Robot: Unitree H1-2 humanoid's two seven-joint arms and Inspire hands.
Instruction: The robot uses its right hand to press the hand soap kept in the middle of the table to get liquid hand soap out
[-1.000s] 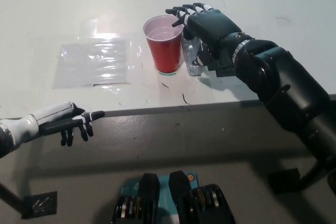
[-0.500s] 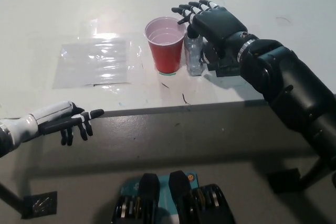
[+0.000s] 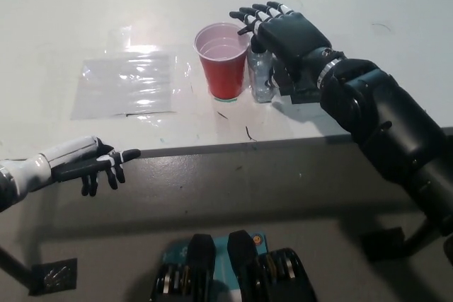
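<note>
**Right hand over soap pump, beside red cup**

No readable writing, brand or label anywhere; soap bottle [image 3: 262,76] clear, label if any too small or hidden to make out.

Soap bottle upright near table [image 3: 340,5] middle, just right of red cup [image 3: 224,61], touching or nearly touching it; cannot tell which. Pump top hidden under right hand [image 3: 287,33]. Black, palm down, sitting over bottle top, fingers [image 3: 249,13] spread and stretched forward past cup rim. Fingers apart, not wrapped around bottle; contact with pump not visible, cannot tell whether pressing. Nothing grasped.

Red cup upright, open, pale inside, liquid not clear enough to call. Clear plastic sheet [image 3: 127,83] flat on table, left of cup, well apart from it. Small dark marks on table surface in front of cup.

Left hand [image 3: 92,164] white with dark fingers, resting at table's front edge, lower left, fingers loosely extended and apart, holding nothing.

Versus half a second ago: right hand shifted slightly left and a touch lower over bottle, less of bottle neck showing. Versus a second ago: hand higher and further back then covered more of bottle body. Cup, sheet, bottle position unchanged. Left hand unchanged.
</note>
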